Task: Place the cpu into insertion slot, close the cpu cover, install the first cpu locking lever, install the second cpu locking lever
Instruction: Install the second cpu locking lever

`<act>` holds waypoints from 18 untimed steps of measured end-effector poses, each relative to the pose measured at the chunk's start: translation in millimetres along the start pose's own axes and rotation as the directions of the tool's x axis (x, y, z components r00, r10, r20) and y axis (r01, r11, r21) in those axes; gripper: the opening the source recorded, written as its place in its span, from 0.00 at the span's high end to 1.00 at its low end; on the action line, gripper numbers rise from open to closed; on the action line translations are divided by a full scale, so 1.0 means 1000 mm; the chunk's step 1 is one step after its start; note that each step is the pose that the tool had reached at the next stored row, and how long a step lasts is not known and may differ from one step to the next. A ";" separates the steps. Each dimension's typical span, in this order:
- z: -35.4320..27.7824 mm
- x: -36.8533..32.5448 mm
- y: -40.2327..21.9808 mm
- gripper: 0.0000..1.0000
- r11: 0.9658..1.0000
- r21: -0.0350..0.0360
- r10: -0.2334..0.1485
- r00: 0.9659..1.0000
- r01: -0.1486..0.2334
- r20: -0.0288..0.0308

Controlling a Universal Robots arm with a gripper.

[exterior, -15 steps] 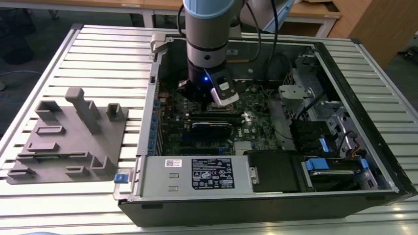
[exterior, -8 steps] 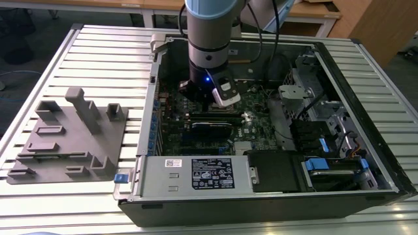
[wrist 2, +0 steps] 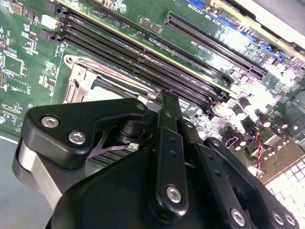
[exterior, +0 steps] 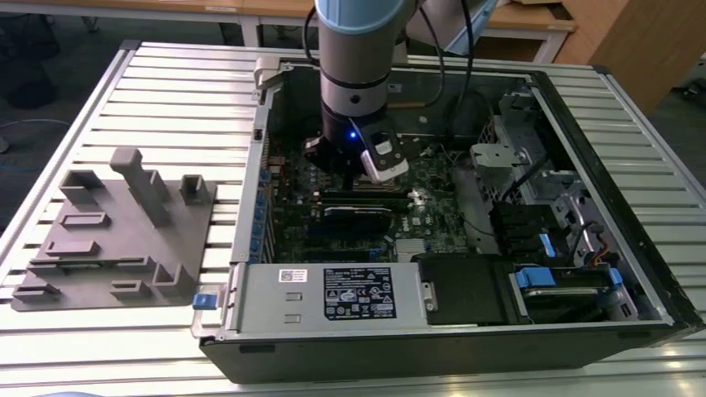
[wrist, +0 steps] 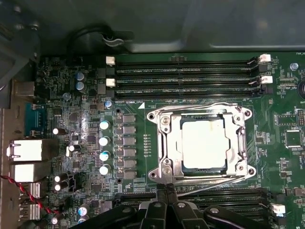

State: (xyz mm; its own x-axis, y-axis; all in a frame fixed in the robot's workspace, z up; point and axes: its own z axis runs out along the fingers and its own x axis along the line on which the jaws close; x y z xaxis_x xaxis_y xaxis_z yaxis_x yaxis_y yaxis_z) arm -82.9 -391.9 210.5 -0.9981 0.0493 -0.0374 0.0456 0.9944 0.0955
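Note:
In the first wrist view the cpu (wrist: pixel 203 143), a pale square chip, lies in the insertion slot (wrist: pixel 162 121) on the green motherboard. The cpu cover (wrist: pixel 238 143), a silver frame, lies flat around it. One thin wire lever (wrist: pixel 200 106) runs along the side by the memory slots. A second lever (wrist: pixel 214 185) slants along the opposite side. My gripper (wrist: pixel 167 191) is shut, its black tips at the socket corner where that slanted lever ends; whether they touch it I cannot tell. The second wrist view shows the gripper (wrist 2: pixel 167 98) in front of the socket (wrist 2: pixel 78 81).
The arm (exterior: pixel 355 66) reaches down into an open computer case (exterior: pixel 264 165) on a slatted table. Long black memory slots (wrist: pixel 186 71) flank the socket on two sides. Capacitors (wrist: pixel 104 148) stand beside it. A grey fixture block (exterior: pixel 116 231) sits at the exterior view's left.

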 end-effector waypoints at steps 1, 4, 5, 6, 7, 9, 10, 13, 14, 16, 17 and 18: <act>0.0005 0.0000 0.0000 0.89 1.000 0.000 0.000 1.000 0.000 0.000; 0.0042 0.0002 -0.0004 0.89 1.000 0.000 0.000 1.000 0.000 0.000; 0.0058 0.0003 -0.0006 0.89 1.000 0.000 0.000 1.000 0.000 0.000; 0.0073 0.0005 -0.0008 0.89 1.000 0.000 0.000 1.000 0.000 0.000; 0.0086 0.0008 -0.0009 0.89 1.000 0.000 0.000 1.000 0.000 0.000; 0.0100 0.0013 -0.0011 0.89 1.000 -0.001 0.000 1.000 0.000 0.000; 0.0102 0.0014 -0.0012 0.89 1.000 -0.003 0.000 1.000 0.000 0.000; 0.0104 0.0014 -0.0016 0.89 1.000 -0.014 0.001 1.000 -0.001 -0.001; 0.0105 0.0014 -0.0019 0.89 1.000 -0.017 0.001 1.000 -0.001 -0.001; 0.0110 0.0013 -0.0029 0.89 1.000 -0.021 0.001 1.000 -0.001 -0.001; 0.0115 0.0013 -0.0036 0.89 1.000 -0.023 0.001 1.000 -0.001 -0.001; 0.0120 0.0013 -0.0041 0.89 1.000 -0.025 0.001 1.000 -0.001 -0.001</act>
State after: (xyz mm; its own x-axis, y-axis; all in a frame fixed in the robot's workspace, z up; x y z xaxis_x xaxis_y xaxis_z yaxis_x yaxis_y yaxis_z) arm -83.9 -394.8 198.2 -0.9981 0.0503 -0.0361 0.0456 0.9916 0.1208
